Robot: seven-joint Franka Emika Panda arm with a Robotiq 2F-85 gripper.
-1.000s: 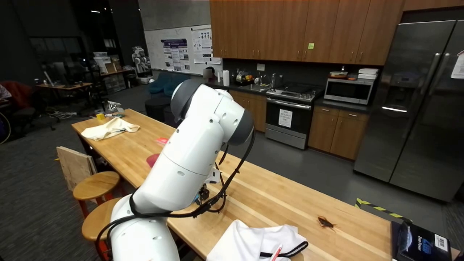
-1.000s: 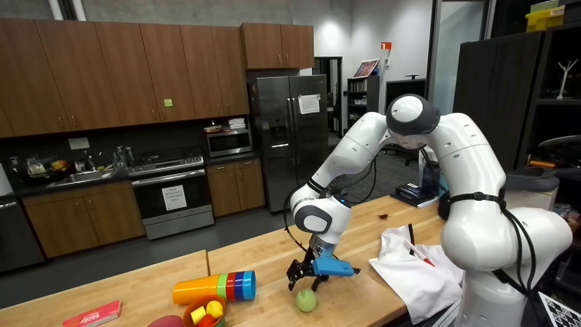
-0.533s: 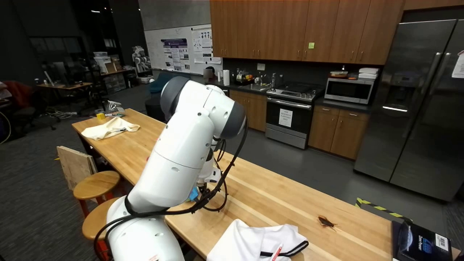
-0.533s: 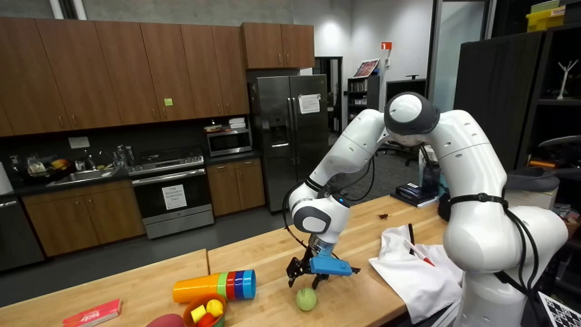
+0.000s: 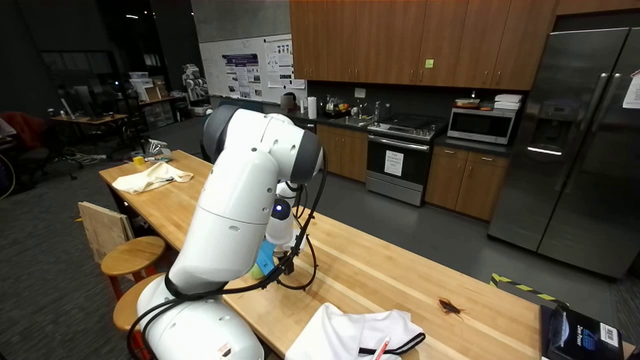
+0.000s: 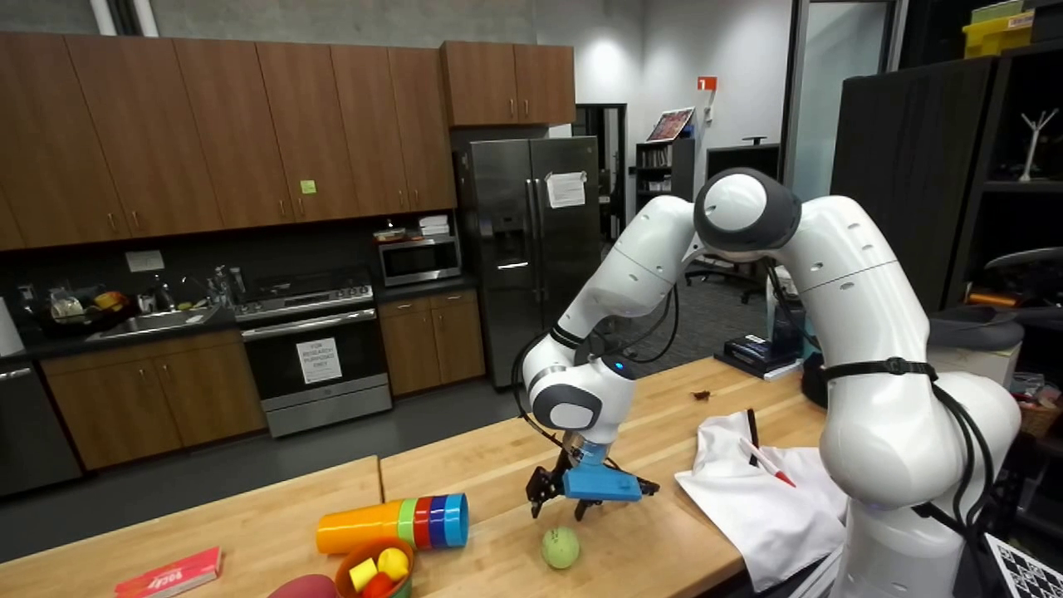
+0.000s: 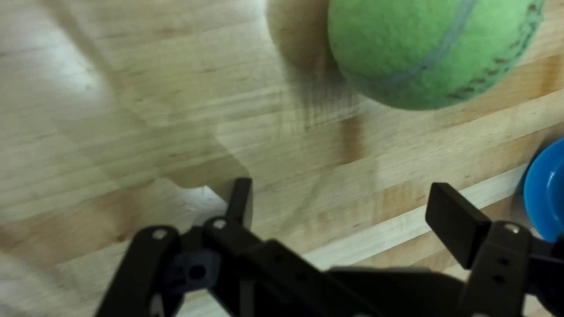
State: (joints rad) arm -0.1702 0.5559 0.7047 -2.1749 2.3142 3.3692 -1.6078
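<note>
Green tennis ball (image 6: pixel 560 548) sits on the wooden desk (image 6: pixel 664 540), just beside the pincer (image 7: pixel 341 198) but apart from it. Pincer's spread wide, w/ only bare wood showing b/w the fingers (image 7: pixel 456 224). There's a blue housing (image 6: pixel 602 483) on its side, & the white arm (image 6: pixel 623 278) arches up above. Wrist view also catches a blue cup (image 7: pixel 548 189), partly cut off. Nr the ball, in an exterior view, a nested stack of cups (image 6: pixel 406 525) lies on its side: orange, green, red, dk blue, lt blue. Next to that, an orange-and-green bowl (image 6: pixel 347 573) w/ yellow blocks (image 6: pixel 363 575) & a red piece (image 6: pixel 379 586) inside; can't tell if bowl & stack touch. Further along, a red box (image 6: pixel 170 575) w/ white lettering. Opp. direction: white cloth (image 6: pixel 764 515) draped over the desk edge, red-and-white marker (image 6: pixel 771 465) on top. Past it, a dark insect-shaped thing (image 5: pixel 450 306), then a black box (image 5: pixel 575 332). Far end has a cream cloth (image 5: pixel 150 179) & yellow cube (image 5: pixel 139 160). Bkgd: oven (image 6: pixel 357 357), microwave (image 6: pixel 419 259), fridge (image 6: pixel 531 262).
</note>
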